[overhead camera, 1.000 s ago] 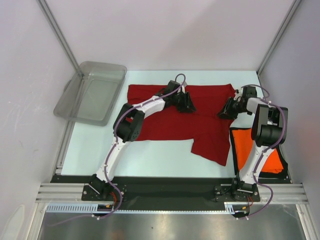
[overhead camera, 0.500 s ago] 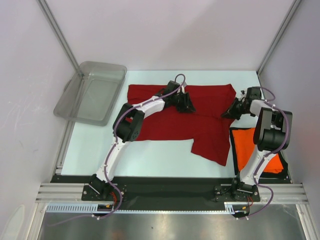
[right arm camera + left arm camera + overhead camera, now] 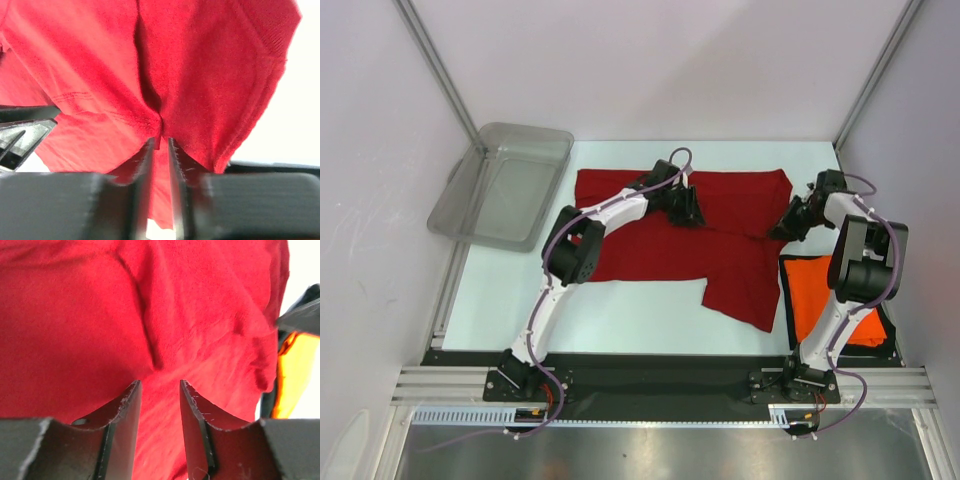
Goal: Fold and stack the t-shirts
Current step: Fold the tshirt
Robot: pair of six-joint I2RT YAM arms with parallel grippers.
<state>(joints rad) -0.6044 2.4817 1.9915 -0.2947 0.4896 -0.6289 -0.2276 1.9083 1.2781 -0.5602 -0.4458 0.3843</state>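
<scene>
Right wrist: red t-shirt (image 3: pixel 100 65) between fingers (image 3: pixel 142 162)

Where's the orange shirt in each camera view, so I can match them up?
Top view: the orange shirt lies low on the right, beside the red shirt.
Left wrist view: the orange shirt shows as a strip at the right edge.
Right wrist view: not in it.
Shared landmark: the red shirt, which shows in all three views.
</scene>
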